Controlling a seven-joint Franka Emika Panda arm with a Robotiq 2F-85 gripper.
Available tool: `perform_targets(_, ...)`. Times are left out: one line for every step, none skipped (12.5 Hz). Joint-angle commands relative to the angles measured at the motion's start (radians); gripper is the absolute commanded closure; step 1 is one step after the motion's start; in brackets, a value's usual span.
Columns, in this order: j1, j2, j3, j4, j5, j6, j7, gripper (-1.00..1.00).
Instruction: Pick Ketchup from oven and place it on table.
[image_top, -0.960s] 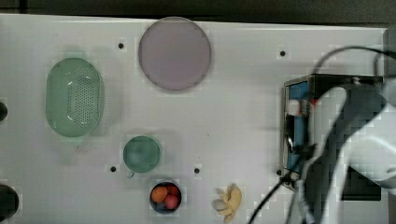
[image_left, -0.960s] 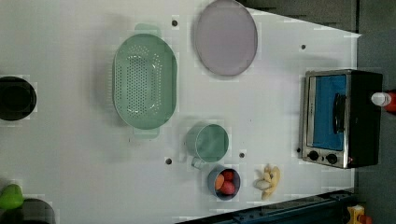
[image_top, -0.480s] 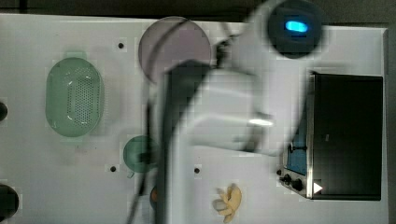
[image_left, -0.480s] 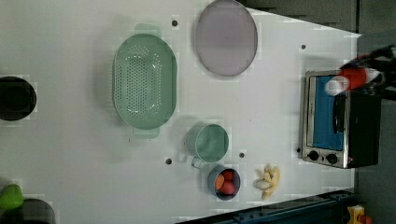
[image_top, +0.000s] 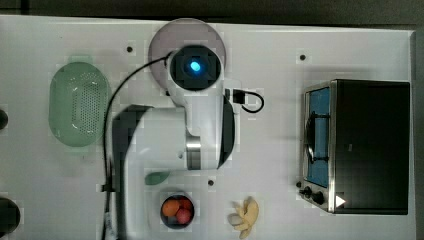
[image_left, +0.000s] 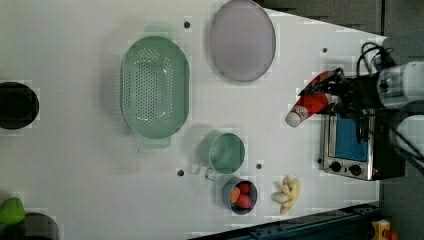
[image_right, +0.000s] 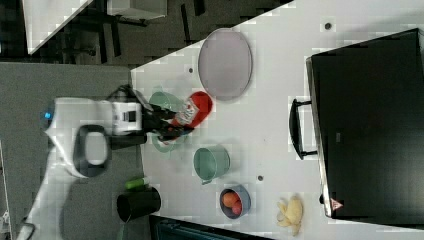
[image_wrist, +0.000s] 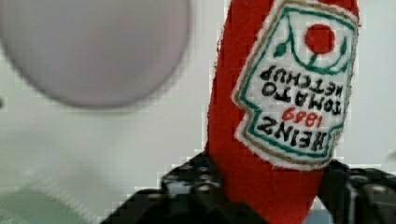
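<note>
My gripper (image_wrist: 271, 198) is shut on the Ketchup (image_wrist: 261, 116), a red bottle with a white label, its dark fingers (image_wrist: 196, 186) pressing both sides of the lower body. In the left view the Ketchup (image_left: 312, 100) hangs tilted in the air, white cap down-left, off the upper-left corner of the oven (image_left: 357, 147), with the gripper (image_left: 345, 95) behind it. The right view has the bottle (image_right: 195, 110) raised high over the white table (image_right: 280, 100). In the top view the oven (image_top: 370, 145) stands at the right, door closed, and my arm covers the table's (image_top: 280, 50) middle.
A lilac plate (image_left: 242, 40) lies at the back, a green colander (image_left: 155, 93) to the left view's left. A green cup (image_left: 222, 152), a bowl of fruit (image_left: 240, 195) and a banana bunch (image_left: 287, 192) sit along the front. A black pot (image_left: 17, 105) is far left.
The arm has swung away from the oven toward the top view's left, carrying the Ketchup. In the left view the bottle has moved from above the oven to beside its left corner.
</note>
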Motion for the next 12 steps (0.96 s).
perform_targets(-0.056,-0.025,-0.05,-0.133,-0.028,0.139,-0.023,-0.2)
perform_targets(-0.056,-0.02,-0.054,-0.167,-0.028,0.176,-0.023,-0.2)
perform_targets(-0.056,-0.011,-0.054,-0.195,-0.028,0.207,-0.023,-0.2)
perform_targets(-0.056,0.01,-0.056,-0.223,-0.028,0.246,-0.023,-0.2)
perform_targets(-0.056,0.05,-0.06,-0.241,-0.028,0.3,-0.023,-0.2)
perform_targets(-0.056,0.119,-0.065,-0.248,-0.028,0.368,-0.023,-0.2)
perform_targets(-0.056,0.15,-0.064,-0.248,-0.027,0.392,-0.023,-0.2)
perform_targets(-0.056,0.19,-0.064,-0.249,-0.027,0.422,-0.023,-0.24)
perform_targets(-0.056,0.209,-0.064,-0.251,-0.027,0.447,-0.023,-0.38)
perform_targets(-0.056,0.22,-0.065,-0.254,-0.027,0.469,-0.023,-0.59)
perform_targets(-0.056,0.226,-0.063,-0.257,-0.027,0.498,-0.023,-0.92)
perform_targets(-0.055,0.206,-0.063,-0.247,-0.026,0.507,-0.021,-1.0)
